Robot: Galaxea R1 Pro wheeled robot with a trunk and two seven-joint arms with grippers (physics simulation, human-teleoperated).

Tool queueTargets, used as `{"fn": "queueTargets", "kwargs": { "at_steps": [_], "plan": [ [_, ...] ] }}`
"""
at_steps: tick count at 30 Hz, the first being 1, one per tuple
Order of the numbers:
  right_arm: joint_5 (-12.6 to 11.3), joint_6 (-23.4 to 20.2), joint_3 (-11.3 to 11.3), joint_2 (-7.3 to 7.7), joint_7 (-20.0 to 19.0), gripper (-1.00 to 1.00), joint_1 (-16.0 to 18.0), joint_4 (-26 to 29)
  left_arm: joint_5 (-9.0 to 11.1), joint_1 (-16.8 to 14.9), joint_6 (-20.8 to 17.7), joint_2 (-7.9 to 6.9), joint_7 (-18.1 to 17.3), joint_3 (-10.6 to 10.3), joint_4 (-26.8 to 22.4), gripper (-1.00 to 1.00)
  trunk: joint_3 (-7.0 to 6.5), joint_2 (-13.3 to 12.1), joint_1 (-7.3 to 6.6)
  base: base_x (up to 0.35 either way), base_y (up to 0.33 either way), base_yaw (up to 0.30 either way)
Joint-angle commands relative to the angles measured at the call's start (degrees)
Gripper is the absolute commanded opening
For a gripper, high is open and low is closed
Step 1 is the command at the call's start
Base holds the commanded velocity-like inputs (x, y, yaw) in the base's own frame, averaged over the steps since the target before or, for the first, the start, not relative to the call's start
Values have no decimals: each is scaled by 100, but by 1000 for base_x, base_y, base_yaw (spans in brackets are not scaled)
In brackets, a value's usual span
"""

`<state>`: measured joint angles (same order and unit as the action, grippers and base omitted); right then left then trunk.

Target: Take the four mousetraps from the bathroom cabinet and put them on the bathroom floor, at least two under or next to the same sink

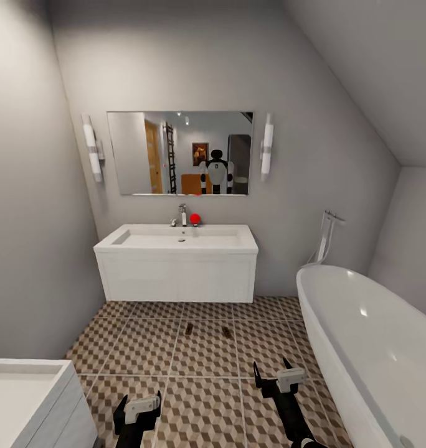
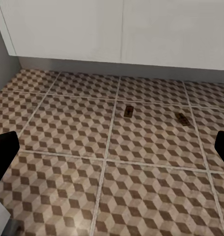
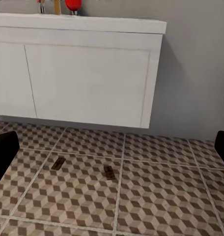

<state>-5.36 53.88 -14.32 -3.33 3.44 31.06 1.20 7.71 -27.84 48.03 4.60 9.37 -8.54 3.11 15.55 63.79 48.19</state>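
two mousetraps [image 1: 189,328] [image 1: 227,333] lie on the floor [image 1: 144,348] near the sink [image 1: 179,238]. both grippers' [image 1: 137,415] [image 1: 276,381] fingers are apart, empty; fetch the rest, placing them nearby.

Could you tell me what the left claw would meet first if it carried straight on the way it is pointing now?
Probably the bathroom floor. The open, empty left claw points forward and down at bare tiles, short of the two mousetraps lying before the white vanity unit. Exact depth is unclear.
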Motion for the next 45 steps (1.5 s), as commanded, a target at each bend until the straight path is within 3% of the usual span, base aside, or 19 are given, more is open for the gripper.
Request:
{"fn": "queueTargets", "kwargs": {
  "at_steps": [1, 45],
  "plan": [
    [-53, 16, -53, -1, 16, 100, 5, -5, 57, -10, 31, 4, 3, -51, 22, 100, -11, -36, -22, 0, 0, 0],
    [-50, 17, -53, 7, 16, 100, 5, -5, 59, -8, 22, 6, 3, -51, 23, 100, -801, -1801, -988, 0, 0, 0]
  ]
}}
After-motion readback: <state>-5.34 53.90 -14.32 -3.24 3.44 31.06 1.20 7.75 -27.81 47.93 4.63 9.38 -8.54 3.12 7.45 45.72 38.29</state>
